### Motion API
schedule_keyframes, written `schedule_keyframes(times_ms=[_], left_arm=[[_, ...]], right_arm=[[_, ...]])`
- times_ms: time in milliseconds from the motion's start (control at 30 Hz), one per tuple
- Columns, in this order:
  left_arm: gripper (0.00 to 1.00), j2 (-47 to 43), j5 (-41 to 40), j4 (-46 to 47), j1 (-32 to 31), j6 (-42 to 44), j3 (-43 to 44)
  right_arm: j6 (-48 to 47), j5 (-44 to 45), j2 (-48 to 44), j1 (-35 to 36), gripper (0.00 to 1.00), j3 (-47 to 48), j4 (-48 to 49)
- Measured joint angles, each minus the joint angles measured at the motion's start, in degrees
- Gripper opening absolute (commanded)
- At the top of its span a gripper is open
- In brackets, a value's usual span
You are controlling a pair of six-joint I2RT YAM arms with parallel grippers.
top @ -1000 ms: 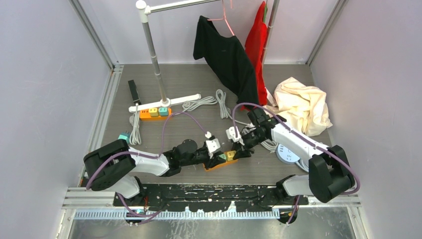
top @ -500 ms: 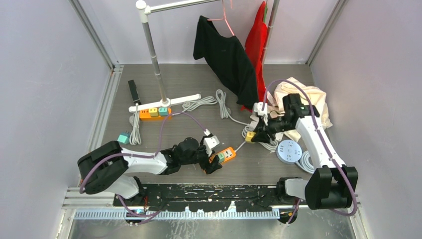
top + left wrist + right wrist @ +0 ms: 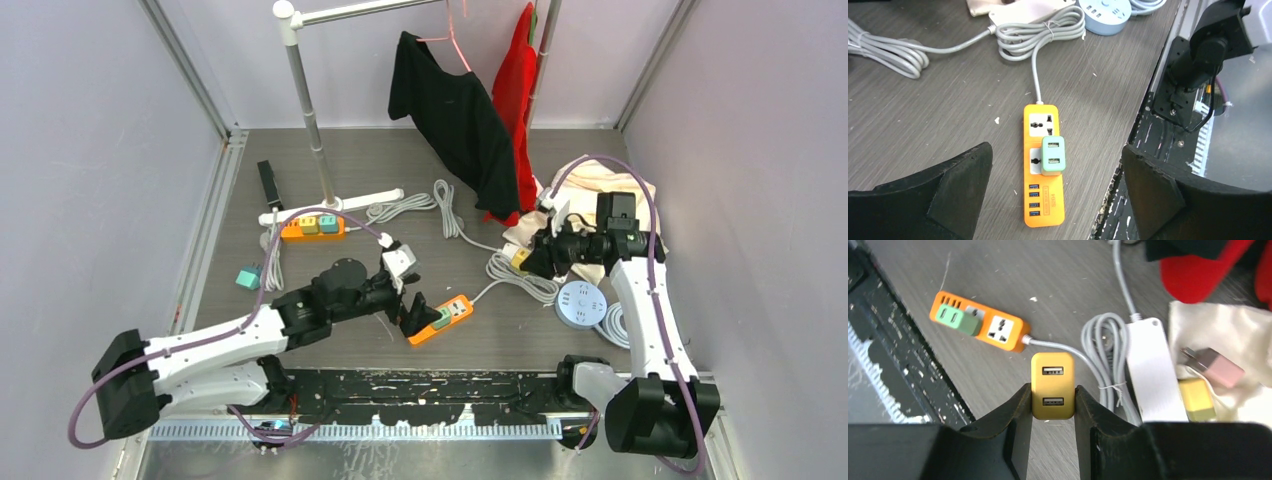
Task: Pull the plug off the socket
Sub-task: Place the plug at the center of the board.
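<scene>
In the lower middle of the overhead view, the orange power strip (image 3: 441,319) lay flat on the worktop (image 3: 923,100), with a green plug (image 3: 1053,155) seated in one of its sockets and the socket beside it bare. The left gripper (image 3: 412,312) hung well above the strip, its jaws spread wide and holding nothing. Toward the right of that view, well apart from the strip, the right gripper (image 3: 1053,405) was pinching a yellow plug (image 3: 1052,375) by its two sides, clear of the worktop and of any socket, near a white power strip (image 3: 1153,370) and its coiled grey cable (image 3: 1100,347). The pull itself looked finished for the yellow plug, so the step in hand seemed to be carrying it away. The next move probably called for setting it down on the cream cloth. If the green plug was meant to come out too, one gripper would have to pin the strip while the other drew that plug straight out.
</scene>
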Motion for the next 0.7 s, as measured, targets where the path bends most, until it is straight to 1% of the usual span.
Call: schedule_keyframes(times_ms=[167, 333, 433, 567, 700], left_arm=[[1.00, -4.1, 0.2, -10.6, 1.9, -1.4, 5.1], [1.00, -4.2, -0.1, -23.5, 3.0, -0.6, 15.3], [1.00, -4.2, -1.8, -29.6, 3.1, 2.0, 20.5], [1.00, -3.9, -4.1, -34.4, 3.1, 4.5, 21.6], [0.99, -2.7, -4.6, -36.6, 3.2, 5.3, 20.5]], right_arm=[[10.1, 3.4, 0.3, -2.6, 0.05, -0.9, 7.0], [20.8, 7.4, 0.3, -3.9, 0.05, -3.3, 14.6], [27.3, 10.3, 0.3, -4.2, 0.08, -4.9, 19.4], [35.2, 14.4, 1.0, -4.3, 0.12, -6.9, 25.3], [41.9, 17.2, 5.2, -4.3, 0.13, -7.3, 30.8]])
